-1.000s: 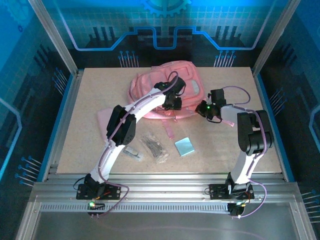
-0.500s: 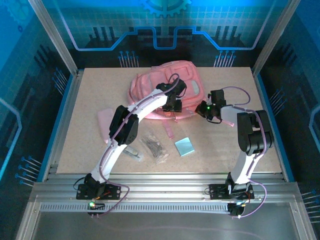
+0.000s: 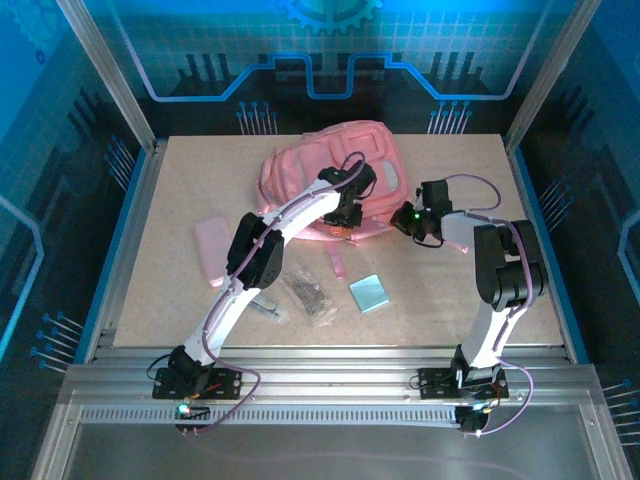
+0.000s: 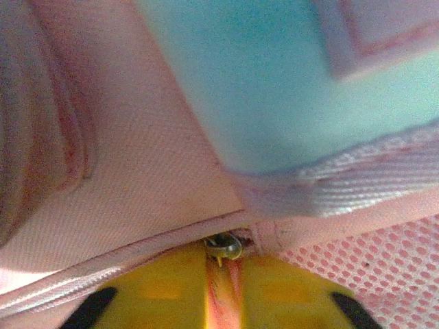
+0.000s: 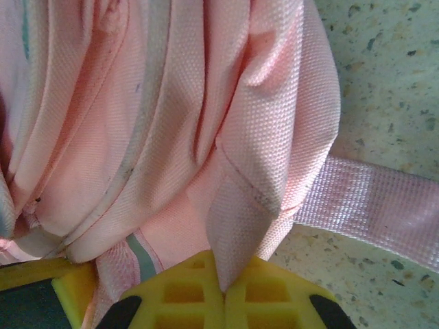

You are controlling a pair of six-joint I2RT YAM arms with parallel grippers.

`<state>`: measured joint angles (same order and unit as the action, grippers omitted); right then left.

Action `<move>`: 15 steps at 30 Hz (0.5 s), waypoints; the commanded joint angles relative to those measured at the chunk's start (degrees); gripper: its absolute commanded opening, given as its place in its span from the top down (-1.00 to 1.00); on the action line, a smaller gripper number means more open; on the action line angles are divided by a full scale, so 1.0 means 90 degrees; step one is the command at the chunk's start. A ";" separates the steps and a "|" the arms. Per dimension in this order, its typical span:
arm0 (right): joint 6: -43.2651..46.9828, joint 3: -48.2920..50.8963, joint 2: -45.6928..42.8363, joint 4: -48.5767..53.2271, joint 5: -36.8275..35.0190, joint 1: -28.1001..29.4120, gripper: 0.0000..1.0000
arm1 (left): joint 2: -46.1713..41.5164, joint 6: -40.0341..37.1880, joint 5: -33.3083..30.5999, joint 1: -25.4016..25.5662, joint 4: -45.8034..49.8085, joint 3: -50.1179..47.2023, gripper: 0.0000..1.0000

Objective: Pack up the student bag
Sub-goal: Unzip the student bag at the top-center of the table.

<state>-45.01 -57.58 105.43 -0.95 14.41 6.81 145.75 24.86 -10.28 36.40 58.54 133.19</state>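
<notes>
The student bag (image 3: pixel 300 175), a big soft pink backpack, lies at the back middle of the table. My left gripper (image 3: pixel 345 217) presses against its near side. In the left wrist view the left gripper (image 4: pixel 223 267) is shut on a thin pink zip pull hanging from a small metal ring (image 4: pixel 223 247) at the bag's seam. My right gripper (image 3: pixel 403 222) is at the bag's right edge. Seen from the right wrist, the right gripper (image 5: pixel 224 286) is shut on a pointed fold of the bag's pink fabric (image 5: pixel 240 219).
On the table in front of the bag lie a flat pink case (image 3: pixel 212 250), a clear packet of dark items (image 3: pixel 310 295), a small clear packet (image 3: pixel 265 306), a light blue square (image 3: pixel 369 293) and a loose pink strap (image 3: pixel 338 262). Blue rails (image 3: pixel 130 225) line the table's sides.
The left gripper has closed on the zip pull, and the left arm has swung slightly right, uncovering the pink case. The right arm has not moved.
</notes>
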 commanded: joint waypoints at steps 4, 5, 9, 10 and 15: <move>0.0071 0.0011 -0.0027 0.0102 0.0150 -0.0001 1.00 | 0.0371 -0.0050 0.0503 0.0017 0.0763 -0.0297 1.00; 0.0120 -0.0007 -0.0037 0.0140 0.0122 -0.0011 1.00 | 0.0237 -0.0044 0.0633 0.0008 0.0684 -0.0289 1.00; 0.0307 -0.0082 -0.0083 0.0354 -0.0016 -0.0087 1.00 | -0.0512 -0.0014 0.1278 -0.0164 0.0379 -0.0235 1.00; 0.0347 -0.0089 -0.0083 0.0401 -0.0055 -0.0113 1.00 | -0.0671 -0.0055 0.1428 -0.0245 0.0336 -0.0229 1.00; 0.0594 -0.0144 -0.0126 0.0619 -0.0324 -0.0215 1.00 | -0.0970 -0.0504 0.1815 -0.0545 0.0863 0.0001 1.00</move>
<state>-42.50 -58.04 105.43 0.23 14.37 6.31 140.92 23.05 0.82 32.91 59.55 131.85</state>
